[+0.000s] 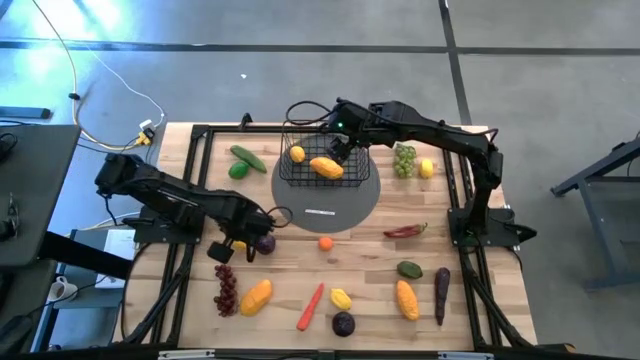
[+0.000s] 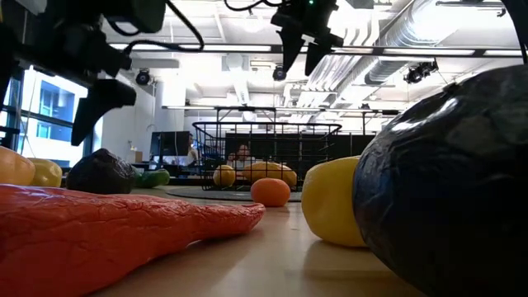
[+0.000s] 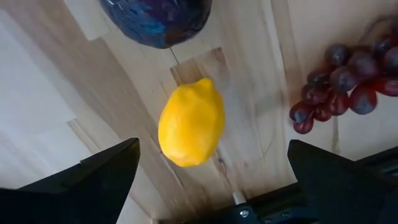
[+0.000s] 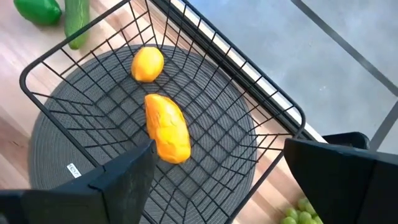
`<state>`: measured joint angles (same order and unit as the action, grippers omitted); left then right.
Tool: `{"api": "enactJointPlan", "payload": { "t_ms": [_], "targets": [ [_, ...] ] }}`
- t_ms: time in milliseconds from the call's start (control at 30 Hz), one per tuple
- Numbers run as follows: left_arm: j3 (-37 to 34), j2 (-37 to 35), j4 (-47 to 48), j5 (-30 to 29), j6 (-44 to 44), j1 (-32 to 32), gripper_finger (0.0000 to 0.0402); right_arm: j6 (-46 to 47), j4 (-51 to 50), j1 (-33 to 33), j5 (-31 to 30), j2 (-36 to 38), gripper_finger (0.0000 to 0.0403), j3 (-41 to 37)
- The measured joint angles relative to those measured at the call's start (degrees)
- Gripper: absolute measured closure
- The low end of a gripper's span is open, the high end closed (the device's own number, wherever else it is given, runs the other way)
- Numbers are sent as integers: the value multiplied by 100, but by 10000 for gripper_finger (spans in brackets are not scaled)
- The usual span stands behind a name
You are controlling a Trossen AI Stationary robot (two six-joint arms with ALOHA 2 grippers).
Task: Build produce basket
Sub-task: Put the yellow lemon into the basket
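Note:
The black wire basket point(image 1: 300, 172) stands on a grey round mat point(image 1: 345, 205) at the table's far middle, with a lemon point(image 4: 147, 64) and an orange mango point(image 4: 168, 127) on its floor. Above the basket my right gripper point(image 4: 219, 149) hangs open and empty, clear of the rim. My left gripper point(image 3: 212, 149) points down, open, over a lemon point(image 3: 191, 122) that lies on the wood at the table's left. Its fingers stand either side of the lemon, above it, without touching. A purple plum point(image 3: 158, 22) and red grapes point(image 3: 348, 87) lie close by.
More produce lies loose on the table. A cucumber point(image 1: 248, 157) is left of the basket. Green grapes point(image 1: 404, 158) and a lemon point(image 1: 427, 168) are to its right. A chili point(image 1: 405, 231), a carrot point(image 1: 311, 306), an eggplant point(image 1: 441, 295) and mangoes point(image 1: 256, 296) lie nearer the front.

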<state>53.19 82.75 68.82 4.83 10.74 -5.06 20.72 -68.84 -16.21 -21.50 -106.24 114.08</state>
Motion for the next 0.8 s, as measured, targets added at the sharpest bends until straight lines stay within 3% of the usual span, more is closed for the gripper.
{"api": "enactJointPlan", "payload": {
  "t_ms": [800],
  "targets": [
    [0,1396,-184,-356,-2,178,11,-55,-343,0,2,0,68,-4]
  ]
}}
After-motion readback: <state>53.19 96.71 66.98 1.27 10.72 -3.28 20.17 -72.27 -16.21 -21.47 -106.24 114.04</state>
